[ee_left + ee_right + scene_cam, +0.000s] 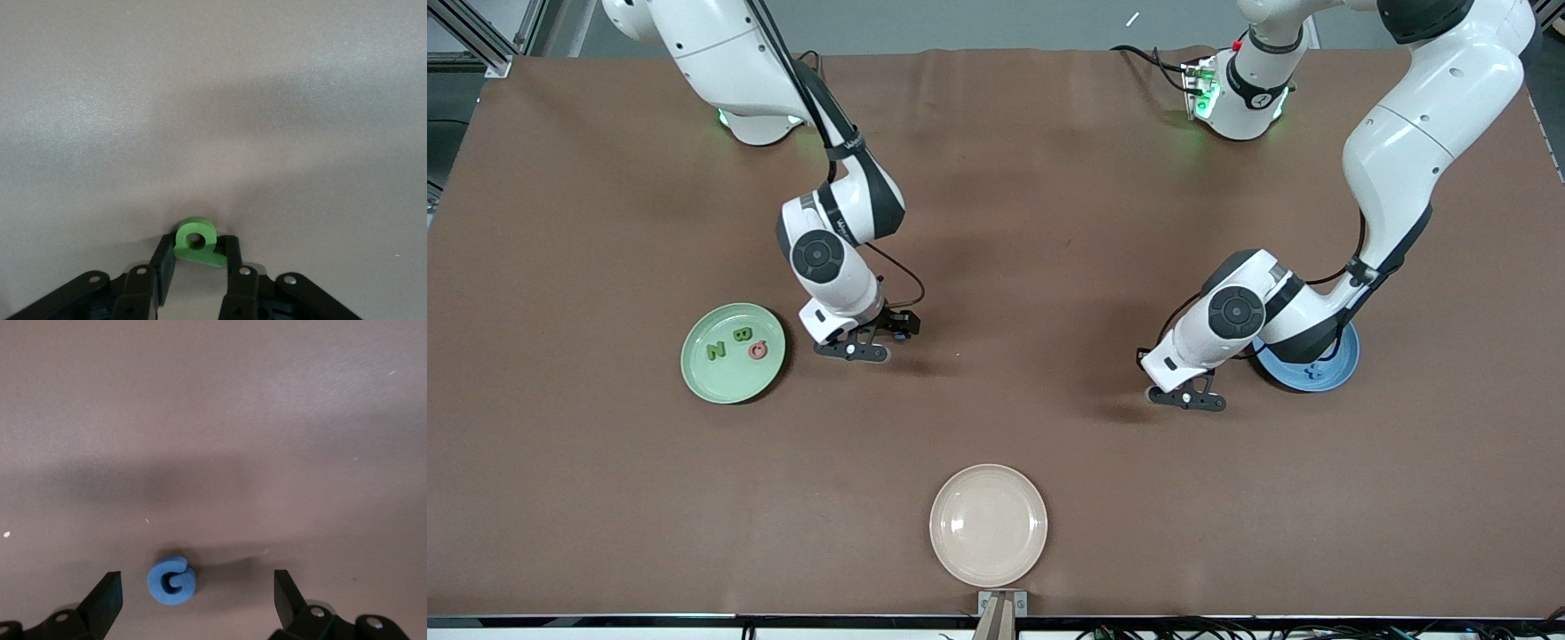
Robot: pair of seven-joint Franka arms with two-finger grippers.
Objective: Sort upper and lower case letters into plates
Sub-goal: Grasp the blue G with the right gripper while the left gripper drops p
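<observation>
1. The left gripper (195,267), low over the table beside the blue plate (1334,372), pinches a green letter (195,241), its round end pointing away from the fingers.
2. The right gripper (197,593) stands wide open, empty, around a flat blue letter (171,580) on the table near the green plate (733,353).

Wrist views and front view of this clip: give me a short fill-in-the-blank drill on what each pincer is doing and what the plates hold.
1. The left pincer is shut on a ____ letter.
2. The right pincer is ____, with a blue letter on the table between its fingers.
3. The mint green plate holds ____ letters.
4. The cream plate holds ____ letters.

Missing words: green; open; three; no
</observation>
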